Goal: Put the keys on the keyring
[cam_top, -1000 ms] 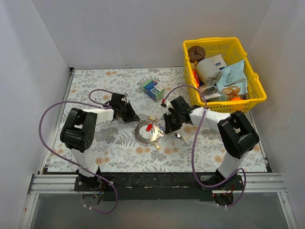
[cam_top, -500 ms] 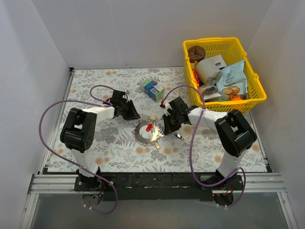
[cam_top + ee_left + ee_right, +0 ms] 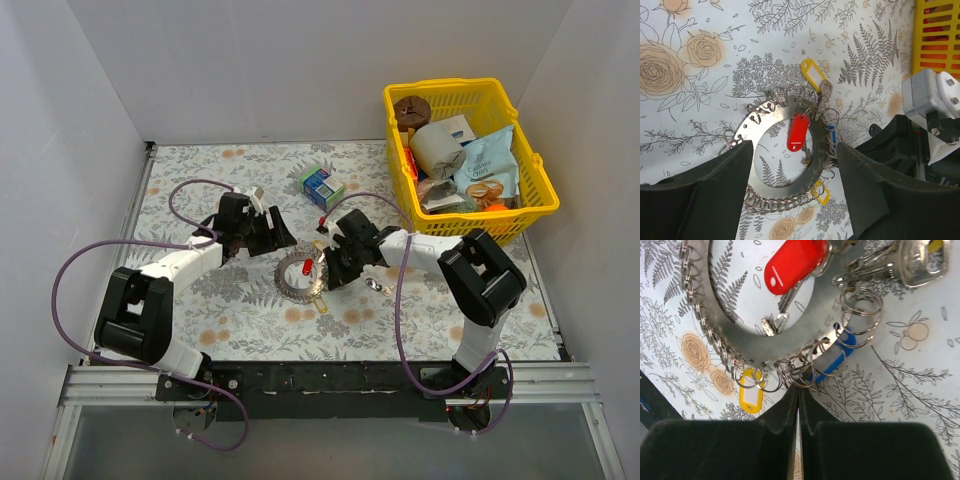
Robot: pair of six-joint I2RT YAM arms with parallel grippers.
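My left gripper (image 3: 794,147) hangs wide open and empty over the flat grey ridged metal keyring (image 3: 782,111) on the floral table (image 3: 250,310), small red-, yellow- and blue-tagged keys (image 3: 797,131) clustered on it, my right gripper (image 3: 798,392) closed at its rim.

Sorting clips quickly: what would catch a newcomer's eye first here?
The grey keyring lies mid-table on the floral cloth, a red-tagged key in its hole. The open left end effector and the shut right end effector flank it closely. A crammed yellow basket sits at the far right corner.
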